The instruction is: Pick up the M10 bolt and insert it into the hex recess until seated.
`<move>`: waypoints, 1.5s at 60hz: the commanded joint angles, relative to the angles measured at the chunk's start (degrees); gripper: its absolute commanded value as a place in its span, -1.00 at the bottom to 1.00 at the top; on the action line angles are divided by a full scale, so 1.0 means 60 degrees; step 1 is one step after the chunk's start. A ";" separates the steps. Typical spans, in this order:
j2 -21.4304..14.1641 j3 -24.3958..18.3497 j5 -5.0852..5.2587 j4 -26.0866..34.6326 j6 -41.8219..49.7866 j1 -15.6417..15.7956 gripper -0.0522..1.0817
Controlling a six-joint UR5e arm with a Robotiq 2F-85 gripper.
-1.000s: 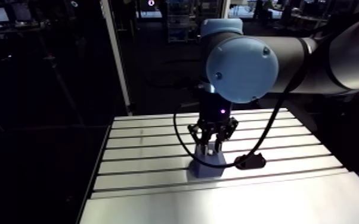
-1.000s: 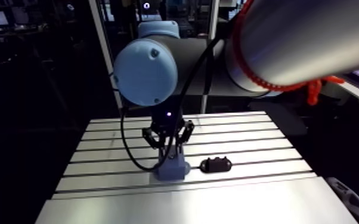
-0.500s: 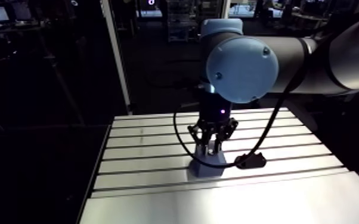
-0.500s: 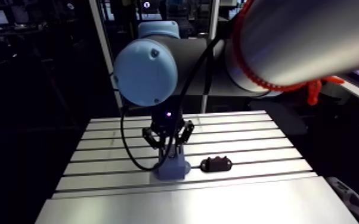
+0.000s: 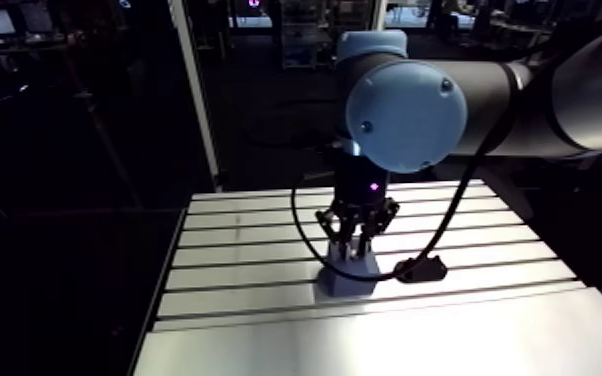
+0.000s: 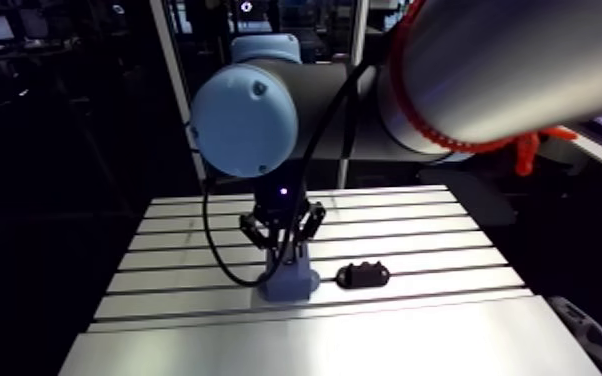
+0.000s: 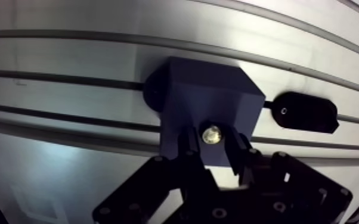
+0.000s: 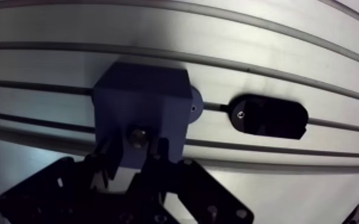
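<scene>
The M10 bolt is seen end-on in the wrist view, a small bright metal disc right over the near part of the dark blue block. It is judged to be steel: stiff, dense for its bulk, not at all fragile, but smooth and round, so it can be expected to roll or twist in a loose hold. The shank is the place to be gripped, squarely across its width, so that the bolt is kept upright and the end that enters is left free.

Now the jaws. The gripper is drawn in narrow, with little more than the bolt's width left between the two dark fingers. One finger is held just clear of each side of the bolt, and the bolt is judged to be merely flanked rather than pinched. Nothing is touched by the fingers, as far as can be told, though their tips are held very close above the block's top face.

The hex recess itself is not seen; it is hidden beneath the bolt and the fingers, so the depth of seating cannot be read. A black oval part is left lying on the slotted table beside the block, apart from it.
</scene>
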 commanded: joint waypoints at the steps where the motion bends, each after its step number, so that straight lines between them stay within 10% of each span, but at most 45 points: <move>1: 0.0009 -0.0001 -0.0008 0.0000 -0.0006 0.0004 0.19; 90: 0.0112 -0.0072 -0.0022 -0.0014 -0.0050 0.0002 0.27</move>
